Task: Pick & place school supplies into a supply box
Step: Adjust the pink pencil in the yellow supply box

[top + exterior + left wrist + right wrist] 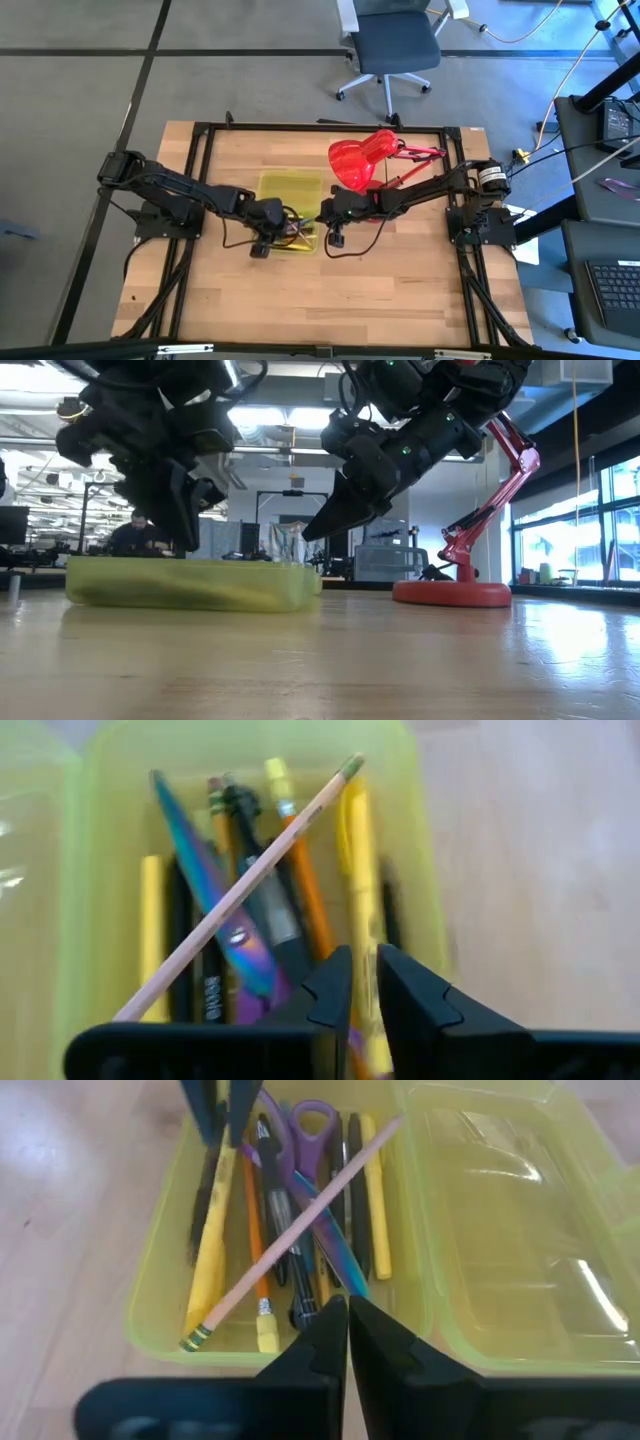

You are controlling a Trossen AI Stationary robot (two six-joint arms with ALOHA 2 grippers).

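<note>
With pens, scissors (300,1140) and a pale pencil (295,1230) already in the supply box (290,212) mid-tabletop (400,290), the placing step looks nearly finished. Left gripper (362,982), fingers slightly parted and empty, hangs over the box; right gripper (347,1330) pressed together alongside. Next: withdraw, perhaps close the lid (510,1210).

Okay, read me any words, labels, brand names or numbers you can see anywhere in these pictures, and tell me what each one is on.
None can be read.
Black pen in the supply box: a short white print on its barrel, too blurred to read.
Pale pencil lying across the other supplies: no print visible.
Scissors: no marking visible.
Red desk lamp: no label visible.
Left pincer and right pincer: no markings visible.
</note>
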